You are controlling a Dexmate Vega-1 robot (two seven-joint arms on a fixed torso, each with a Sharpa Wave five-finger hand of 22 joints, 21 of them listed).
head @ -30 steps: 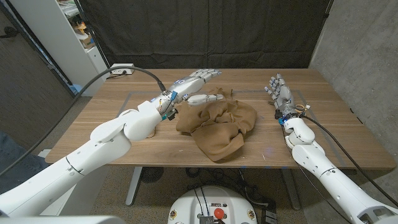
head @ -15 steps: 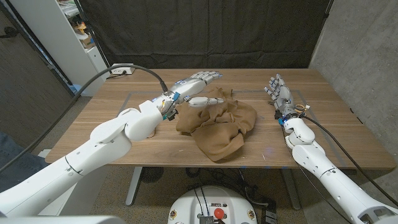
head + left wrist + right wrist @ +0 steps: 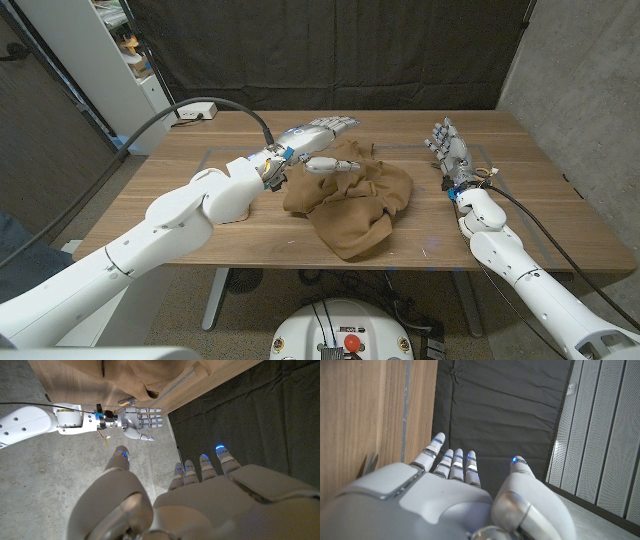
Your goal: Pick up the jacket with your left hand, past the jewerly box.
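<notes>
- The left hand hangs over the table at the jacket's far left edge, arm stretched in from the near left corner. Its fingers are apart and reach mostly to the right; the thumb points across the cloth. Nothing is held.
- In the left wrist view the same hand shows spread fingers with only air between them, and jacket cloth beyond.
- The jacket lies crumpled at the table's middle, a brown heap. It runs loosely from the far left, near the fingers, toward the near right, where a flap reaches toward the table's front.
- The relation that counts: the cloth lies below the left hand and to its right, so the hand is at the heap's upper-left end, not over its bulk. It likely has to drop and close there on a fold.
- No jewelry box can be made out on the table.
- The right hand stands near the right edge, well apart from the jacket, fingers apart and upright, holding nothing. The left hand is far nearer.
</notes>
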